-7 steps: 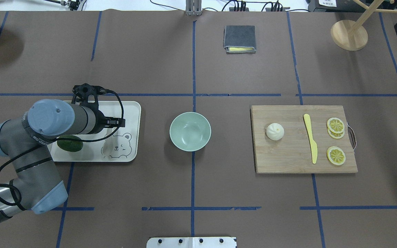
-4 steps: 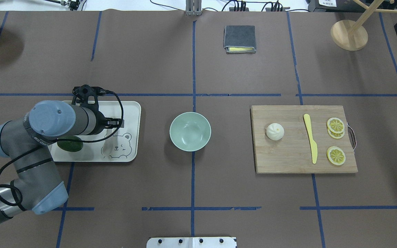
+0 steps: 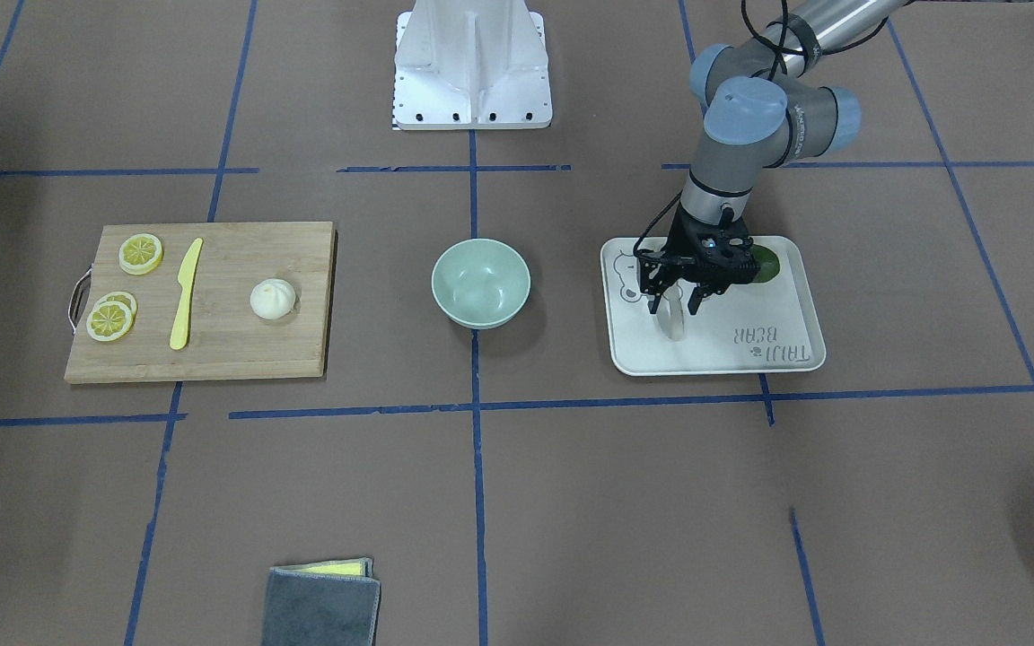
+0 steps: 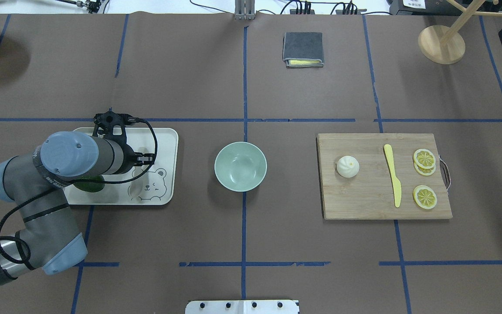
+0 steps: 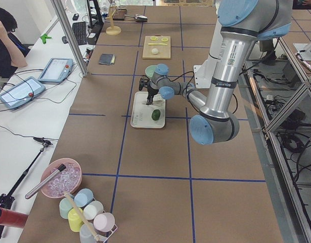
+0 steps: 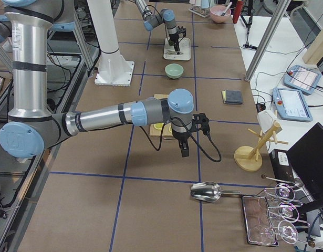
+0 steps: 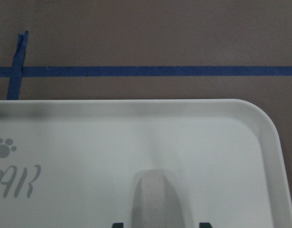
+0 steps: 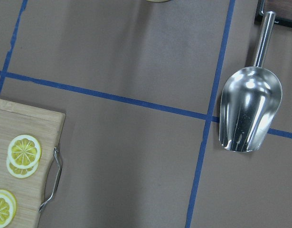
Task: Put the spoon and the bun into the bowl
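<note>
The pale spoon (image 3: 675, 325) lies on the white bear-print tray (image 3: 786, 359); its handle shows in the left wrist view (image 7: 157, 199) and its scoop in the overhead view (image 4: 135, 188). My left gripper (image 3: 677, 305) is open and low over the tray, one finger on each side of the spoon's handle. The mint-green bowl (image 4: 240, 166) stands empty at the table's middle. The white bun (image 4: 347, 166) sits on the wooden cutting board (image 4: 364, 196). My right gripper (image 6: 184, 151) hangs past the board's end, seen only in the exterior right view; I cannot tell its state.
A dark green fruit (image 4: 89, 185) lies on the tray under my left arm. A yellow knife (image 4: 393, 174) and lemon slices (image 4: 424, 158) share the board. A grey cloth (image 4: 303, 49) and wooden stand (image 4: 441, 43) are at the far side. A metal scoop (image 8: 250, 114) lies near my right gripper.
My left wrist has come down and drawn slightly back toward the robot, bringing the gripper closer over the spoon. Bowl, bun and board have not moved.
</note>
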Controlling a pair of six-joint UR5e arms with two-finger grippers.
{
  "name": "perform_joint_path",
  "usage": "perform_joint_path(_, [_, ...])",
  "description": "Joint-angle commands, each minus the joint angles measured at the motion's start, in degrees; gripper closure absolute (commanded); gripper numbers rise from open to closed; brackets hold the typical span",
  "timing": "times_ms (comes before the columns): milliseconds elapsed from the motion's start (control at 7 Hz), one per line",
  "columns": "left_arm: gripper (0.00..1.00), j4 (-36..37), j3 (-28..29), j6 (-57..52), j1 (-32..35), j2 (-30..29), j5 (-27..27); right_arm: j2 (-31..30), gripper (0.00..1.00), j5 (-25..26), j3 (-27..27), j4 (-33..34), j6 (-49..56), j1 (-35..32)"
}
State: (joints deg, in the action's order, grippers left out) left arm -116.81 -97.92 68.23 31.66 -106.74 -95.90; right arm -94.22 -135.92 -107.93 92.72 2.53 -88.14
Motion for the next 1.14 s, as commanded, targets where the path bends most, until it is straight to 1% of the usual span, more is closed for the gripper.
perform_joint_path(0, [0.83,0.0,-0.1,0.8,0.0,0.0,0.0,0.0,0.0,0.0,0.0,0.0,-0.1,0.0])
perform_joint_path(143, [1.0,0.0,-0.2,0.9,0.0,0.0,0.0,0.0,0.0,0.0,0.0,0.0,0.0,0.0])
perform_joint_path(429, [1.0,0.5,-1.9,0.9,0.1,-0.2,-0.2,0.0,0.0,0.0,-0.1,0.0,-0.1,0.0])
perform_joint_path(571, [1.0,2.8,-2.3,3.1,0.6,-1.3,-0.2,0.0,0.0,0.0,-0.1,0.0,-0.1,0.0])
perform_joint_path(857, [1.0,14.2,-2.2,16.4,0.8,-11.0,-0.2,0.0,0.0,0.0,0.0,0.0,-0.1,0.0])
perform_joint_path(1000, [1.0,17.6,-1.9,21.8,0.7,-15.0,-0.1,0.0,0.0,0.0,0.0,0.0,-0.1,0.0])
